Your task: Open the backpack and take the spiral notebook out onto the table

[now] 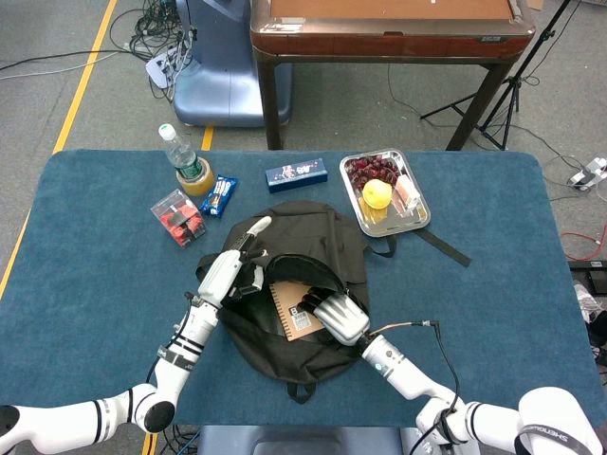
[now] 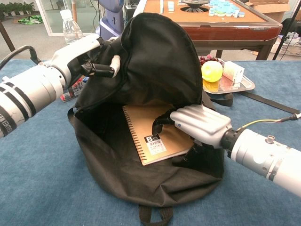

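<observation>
The black backpack (image 2: pixel 141 155) lies open on the blue surface (image 1: pixel 493 284), its top flap lifted up and back. The left hand (image 2: pixel 82 54) grips the edge of that flap, fingers pinched on the fabric, holding the mouth of the bag wide. Inside, flat on the lower lining, lies the spiral notebook (image 2: pixel 148 127): tan cover, wire binding along its left edge, a barcode label near the bottom.

The right hand (image 2: pixel 200 125) is reaching into the opening from the right. It sits over the right half of the notebook, fingertips (image 2: pixel 157 123) curled down toward the cover just above the label, the thumb dropping below the notebook's right edge into the shadow of the bag. Whether it has actually closed on the notebook I cannot tell; the thumb side is hidden in dark fabric.

From the head view, the notebook (image 1: pixel 292 308) shows through the opening, with the right hand (image 1: pixel 337 318) overlapping its right corner.

Further back on the surface stand a water bottle (image 1: pixel 180 154), a snack bar (image 1: pixel 220 195), a small clear box (image 1: pixel 178 216), a blue box (image 1: pixel 296 174), and a metal tray (image 1: pixel 414 223) holding fruit.
</observation>
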Robot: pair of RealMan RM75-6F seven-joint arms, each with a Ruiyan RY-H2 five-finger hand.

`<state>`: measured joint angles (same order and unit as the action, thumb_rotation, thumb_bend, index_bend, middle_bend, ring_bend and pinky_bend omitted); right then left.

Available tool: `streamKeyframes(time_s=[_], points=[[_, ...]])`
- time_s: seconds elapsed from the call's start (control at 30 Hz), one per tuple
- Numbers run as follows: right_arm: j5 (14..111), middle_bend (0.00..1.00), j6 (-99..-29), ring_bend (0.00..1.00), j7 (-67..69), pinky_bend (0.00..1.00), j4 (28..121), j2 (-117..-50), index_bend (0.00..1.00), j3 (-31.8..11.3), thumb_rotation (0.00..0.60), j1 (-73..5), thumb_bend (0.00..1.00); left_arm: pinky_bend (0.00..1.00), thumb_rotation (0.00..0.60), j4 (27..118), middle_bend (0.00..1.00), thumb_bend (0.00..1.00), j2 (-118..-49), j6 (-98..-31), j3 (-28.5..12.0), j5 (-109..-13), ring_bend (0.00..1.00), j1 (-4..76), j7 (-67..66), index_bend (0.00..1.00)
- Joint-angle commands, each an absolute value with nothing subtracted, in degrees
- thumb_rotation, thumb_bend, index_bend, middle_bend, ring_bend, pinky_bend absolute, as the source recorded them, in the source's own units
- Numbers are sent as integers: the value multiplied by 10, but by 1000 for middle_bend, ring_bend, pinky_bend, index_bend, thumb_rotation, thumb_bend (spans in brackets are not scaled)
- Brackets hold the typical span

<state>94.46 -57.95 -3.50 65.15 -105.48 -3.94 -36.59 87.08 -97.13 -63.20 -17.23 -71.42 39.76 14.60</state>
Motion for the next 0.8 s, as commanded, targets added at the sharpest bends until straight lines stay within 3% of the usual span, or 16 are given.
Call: streamKeyframes(time_s=[0.03, 0.8], points=[[942, 292, -587, 189, -34, 325, 634, -1065, 320, -36, 600, -369, 183, 47, 600, 871, 39, 691, -970, -631, -172, -714, 0, 397, 147, 570], [944, 274, -620, 176, -24, 286, 534, -1130, 321, -28, 600, -390, 179, 47, 600, 870, 39, 691, -965, -628, -175, -710, 0, 393, 155, 569]])
